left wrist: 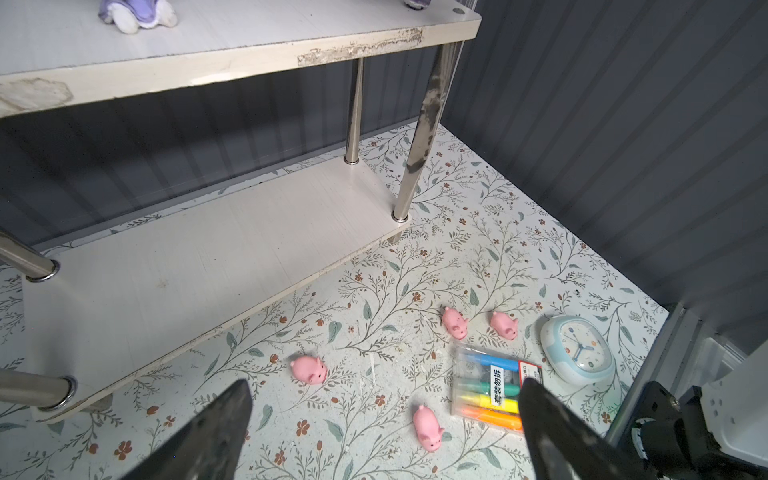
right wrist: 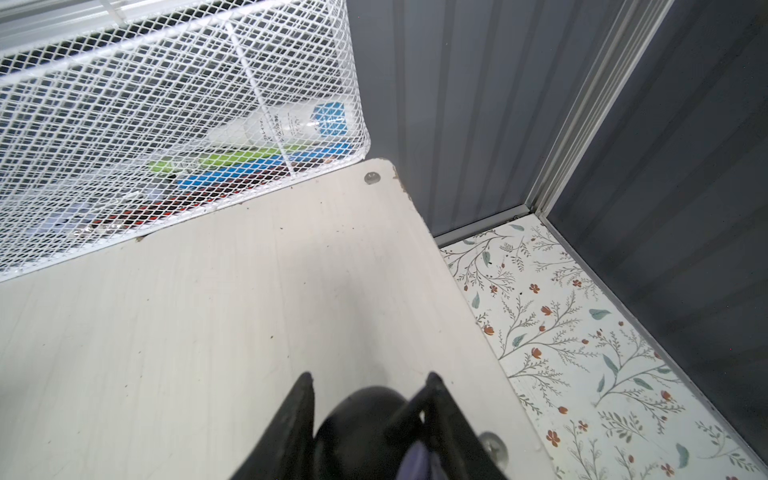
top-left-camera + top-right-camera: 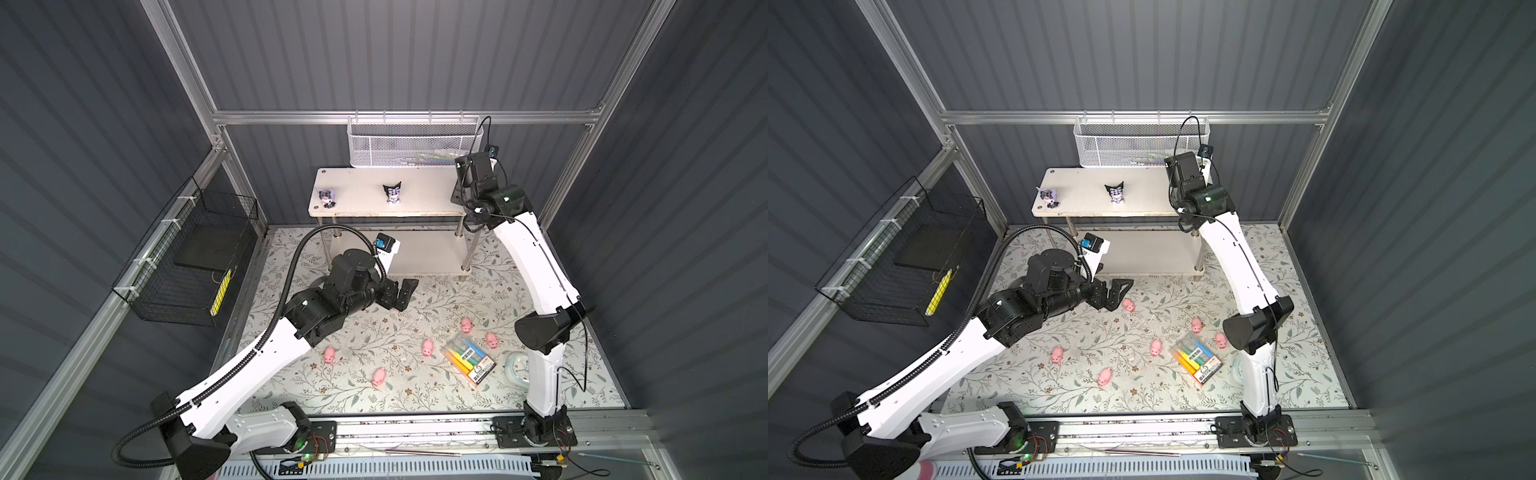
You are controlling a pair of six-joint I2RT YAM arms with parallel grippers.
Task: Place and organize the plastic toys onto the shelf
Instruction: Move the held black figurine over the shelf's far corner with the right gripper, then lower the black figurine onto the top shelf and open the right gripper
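Grey ribbed walls, floral mat (image 3: 374,332). Shelf (image 3: 365,185) stands at the back of the mat, below the mesh basket (image 3: 411,145).

Two figurines are on the top board: left-end figurine (image 3: 326,196) and mid-board figurine (image 3: 392,193).

Right gripper (image 2: 369,380) is over the top board's right end, near the front corner. Its fingers are pinched narrow on a third figurine (image 2: 357,419); a black head and a bit of purple show between them. Can't tell if it touches the board.

Left gripper (image 1: 384,386) is spread wide with nothing in it, high over the mat just in front of the shelf.

Six pigs, all on the mat:
- pig (image 3: 1128,305) nearest the shelf
- pig (image 3: 1197,325) and pig (image 3: 1221,340) by the markers (image 3: 1198,359)
- pig (image 3: 1156,347) left of the pack
- pig (image 3: 1057,354) and pig (image 3: 1104,376) nearer the front

Clock (image 1: 577,349) is beside the markers.
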